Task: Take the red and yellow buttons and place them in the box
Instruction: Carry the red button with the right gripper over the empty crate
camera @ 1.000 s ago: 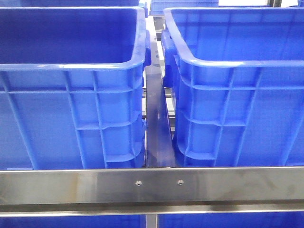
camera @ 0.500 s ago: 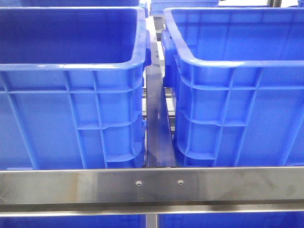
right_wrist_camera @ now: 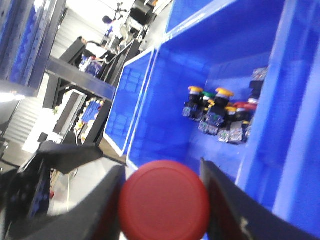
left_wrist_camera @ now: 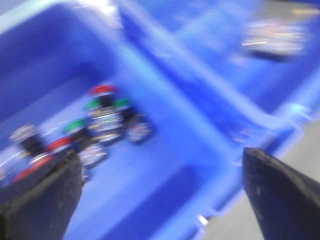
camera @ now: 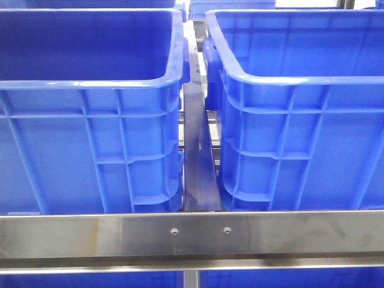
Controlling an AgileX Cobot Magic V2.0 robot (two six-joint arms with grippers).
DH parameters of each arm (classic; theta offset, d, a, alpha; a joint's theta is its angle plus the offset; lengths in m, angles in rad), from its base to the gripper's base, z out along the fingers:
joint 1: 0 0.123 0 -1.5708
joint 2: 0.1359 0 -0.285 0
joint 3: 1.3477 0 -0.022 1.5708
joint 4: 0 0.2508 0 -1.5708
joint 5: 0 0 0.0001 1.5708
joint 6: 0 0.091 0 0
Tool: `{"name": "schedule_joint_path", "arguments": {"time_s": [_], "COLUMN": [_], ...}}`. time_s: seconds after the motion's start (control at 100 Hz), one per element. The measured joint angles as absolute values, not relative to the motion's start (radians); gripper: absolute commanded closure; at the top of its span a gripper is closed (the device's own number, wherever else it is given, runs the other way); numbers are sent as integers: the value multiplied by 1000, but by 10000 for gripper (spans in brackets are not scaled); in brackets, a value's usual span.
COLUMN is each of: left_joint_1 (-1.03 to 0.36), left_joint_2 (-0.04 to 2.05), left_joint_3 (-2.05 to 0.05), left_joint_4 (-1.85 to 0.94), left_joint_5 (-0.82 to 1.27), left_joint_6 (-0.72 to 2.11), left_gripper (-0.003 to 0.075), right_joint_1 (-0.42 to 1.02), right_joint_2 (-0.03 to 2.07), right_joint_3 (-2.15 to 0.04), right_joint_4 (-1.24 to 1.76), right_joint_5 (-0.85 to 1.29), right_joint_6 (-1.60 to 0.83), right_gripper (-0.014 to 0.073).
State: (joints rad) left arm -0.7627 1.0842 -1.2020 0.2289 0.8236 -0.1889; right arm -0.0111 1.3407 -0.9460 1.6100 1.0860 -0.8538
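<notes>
The right gripper (right_wrist_camera: pixel 162 200) clamps a red button (right_wrist_camera: pixel 164 202) between its 2 dark fingers (right_wrist_camera: pixel 100 207), the round cap facing the wrist camera and filling the gap. Beyond it, a blue crate (right_wrist_camera: pixel 165 100) holds a cluster of buttons (right_wrist_camera: pixel 220 117) with yellow, green and red caps, bunched against one inner wall. Past the crate's rim stand a dark metal frame (right_wrist_camera: pixel 75 80) and blurred workshop clutter.

The left gripper (left_wrist_camera: pixel 160 192) hangs with its 2 black fingers (left_wrist_camera: pixel 42 200) spread wide and nothing between them, above another blue crate (left_wrist_camera: pixel 165 125). In that blurred view, a heap of red- and green-capped buttons (left_wrist_camera: pixel 95 127) lies on the crate floor.

The front view shows neither arm, only 2 tall blue crates: the left crate (camera: pixel 90 138) and the right crate (camera: pixel 300 120), side by side behind a steel rail (camera: pixel 192 234), with a narrow gap between them.
</notes>
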Motion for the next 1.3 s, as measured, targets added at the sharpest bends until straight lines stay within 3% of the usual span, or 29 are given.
{"name": "schedule_joint_path", "arguments": {"time_s": [0.34,0.85,0.99,1.21,1.3], "left_joint_1": [-447,-266,-260,-260,-260], "left_joint_2": [1029,551,443,381,381], "left_joint_3": [-1166,-769,-709,-699,-699], "left_joint_4": [205,181,180,178,178], "left_joint_5": [810,714,712,710,710], "left_joint_6": [-189,-215,-215,-215,-215], "left_gripper": [132,149,314,715,739], "right_joint_1": [-74,-134,-134,-134,-134], "right_joint_2": [1341,1341,1341,1341,1341], "right_joint_3": [-946,-946,-946,-946,-946], "right_joint_4": [1607,1602,1602,1602,1604], "right_joint_5": [1090,1025,988,836,743], "right_joint_6": [-854,-856,-856,-858,-858], "right_gripper": [549,549,549,549,549]}}
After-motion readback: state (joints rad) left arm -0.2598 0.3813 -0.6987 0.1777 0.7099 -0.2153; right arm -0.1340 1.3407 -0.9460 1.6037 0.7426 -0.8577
